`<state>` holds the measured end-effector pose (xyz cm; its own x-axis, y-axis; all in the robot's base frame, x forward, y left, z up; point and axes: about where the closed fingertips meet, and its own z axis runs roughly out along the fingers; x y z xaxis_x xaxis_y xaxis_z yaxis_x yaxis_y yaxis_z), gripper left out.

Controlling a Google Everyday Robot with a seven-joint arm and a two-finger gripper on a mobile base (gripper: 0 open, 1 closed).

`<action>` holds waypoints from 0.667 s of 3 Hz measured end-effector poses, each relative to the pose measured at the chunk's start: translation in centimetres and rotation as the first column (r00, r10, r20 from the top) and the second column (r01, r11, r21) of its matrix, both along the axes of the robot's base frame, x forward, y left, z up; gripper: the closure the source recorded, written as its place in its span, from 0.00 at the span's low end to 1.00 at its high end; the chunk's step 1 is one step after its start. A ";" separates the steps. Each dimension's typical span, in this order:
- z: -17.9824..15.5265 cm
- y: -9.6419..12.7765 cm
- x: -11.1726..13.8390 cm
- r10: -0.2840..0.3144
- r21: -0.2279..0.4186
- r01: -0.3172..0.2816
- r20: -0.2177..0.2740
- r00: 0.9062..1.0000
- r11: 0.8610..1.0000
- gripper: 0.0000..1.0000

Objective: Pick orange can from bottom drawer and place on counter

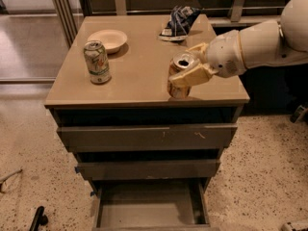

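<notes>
My gripper [188,67] is shut on the orange can [180,76], an orange-brown drink can with a silver top and an open tab hole. It holds the can upright over the front right part of the counter [139,76], its base at or just above the glossy tan top. The arm comes in from the right. The bottom drawer [150,208] is pulled open below, and its shallow grey inside holds nothing.
A pale green-and-white can [97,62] stands on the left of the counter. A shallow cream bowl [107,38] sits behind it. A dark blue crumpled bag [180,21] lies at the back right. The two upper drawers stand slightly open.
</notes>
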<state>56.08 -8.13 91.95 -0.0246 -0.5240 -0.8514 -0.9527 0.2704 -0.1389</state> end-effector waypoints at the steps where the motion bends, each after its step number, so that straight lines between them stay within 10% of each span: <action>1: 1.9 0.5 1.3 0.001 0.011 -0.001 0.036 0.999 1.000 1.00; 2: 2.0 0.7 1.7 -0.002 0.001 0.002 0.043 0.999 1.000 1.00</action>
